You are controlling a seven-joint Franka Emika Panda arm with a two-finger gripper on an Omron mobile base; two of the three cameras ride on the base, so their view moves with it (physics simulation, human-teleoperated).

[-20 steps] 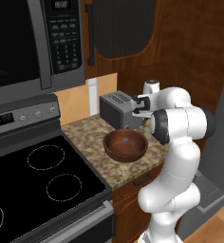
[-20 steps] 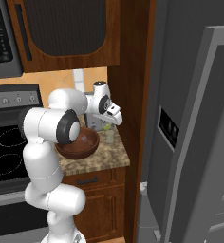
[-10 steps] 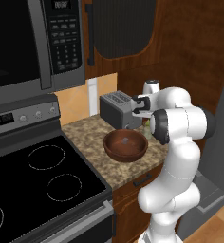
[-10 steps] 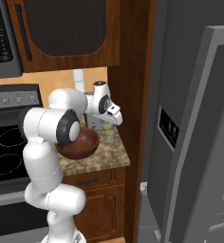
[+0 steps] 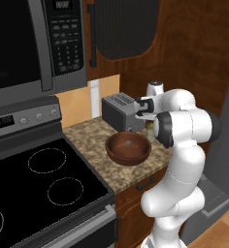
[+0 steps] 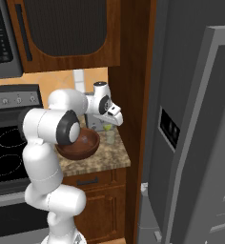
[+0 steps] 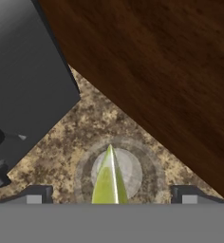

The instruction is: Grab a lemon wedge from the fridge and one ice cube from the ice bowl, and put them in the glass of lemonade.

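In the hand view I look straight down into the glass of lemonade (image 7: 141,167), which stands on the speckled counter. A yellow-green lemon wedge (image 7: 109,180) sits in it, pointed end up. My gripper (image 7: 113,195) hangs right above the glass, open, with its fingertips (image 7: 36,194) wide apart on either side and touching nothing. In the right base view the gripper (image 6: 112,122) hovers over the glass (image 6: 109,137) at the counter's right end. The ice bowl (image 5: 128,148) sits just left of it, with a small pale ice cube (image 5: 129,143) inside. The fridge (image 6: 195,143) stands to the right.
A silver toaster (image 5: 120,112) stands close behind the bowl and fills the left of the hand view (image 7: 23,71). A wooden cabinet wall (image 7: 156,61) rises right beside the glass. The black stove (image 5: 43,189) lies to the left, with the microwave (image 5: 34,43) above it.
The fingers have stayed wide apart. The arm, glass and bowl stand where they were.
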